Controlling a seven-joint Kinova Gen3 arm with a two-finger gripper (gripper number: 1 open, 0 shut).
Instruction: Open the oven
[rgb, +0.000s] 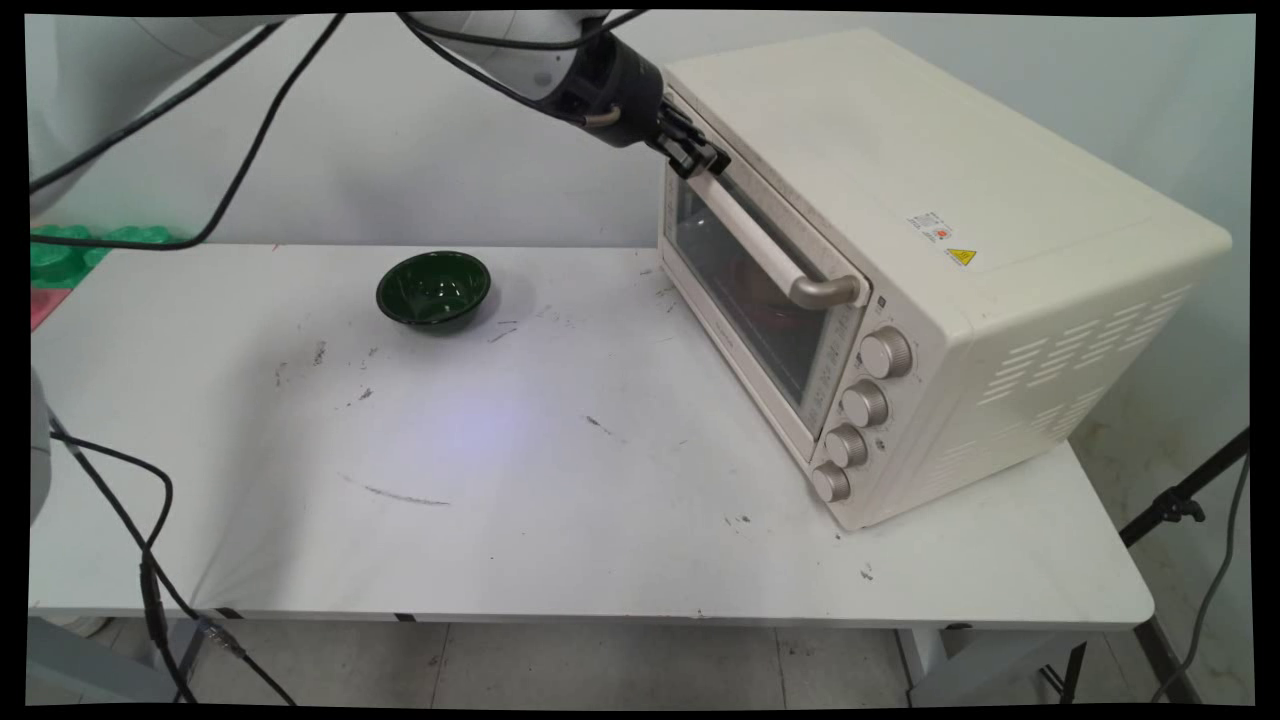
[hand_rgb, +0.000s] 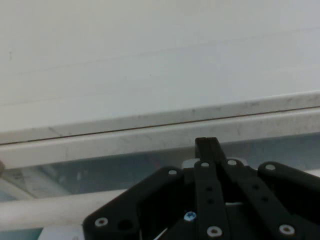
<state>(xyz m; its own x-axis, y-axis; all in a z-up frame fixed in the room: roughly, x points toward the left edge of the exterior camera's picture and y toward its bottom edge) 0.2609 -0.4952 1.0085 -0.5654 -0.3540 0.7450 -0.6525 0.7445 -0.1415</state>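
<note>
A cream toaster oven (rgb: 930, 190) stands on the right of the white table (rgb: 560, 470), its glass door shut. My gripper (rgb: 700, 158) is shut and sits at the far upper end of the door's long handle (rgb: 762, 243), by the door's top edge. In the hand view the gripper (hand_rgb: 206, 146) has its tips pressed together against the door's top rim (hand_rgb: 125, 140), and the handle (hand_rgb: 50, 212) runs under the linkage. Nothing shows between the fingers. Something reddish (rgb: 765, 300) is dimly visible behind the glass.
A dark green bowl (rgb: 433, 288) sits on the table's far side, left of the oven and apart from it. Several round knobs (rgb: 865, 405) run down the oven's front right. Black cables hang at the left. Green and red items (rgb: 60, 255) lie past the table's far left corner.
</note>
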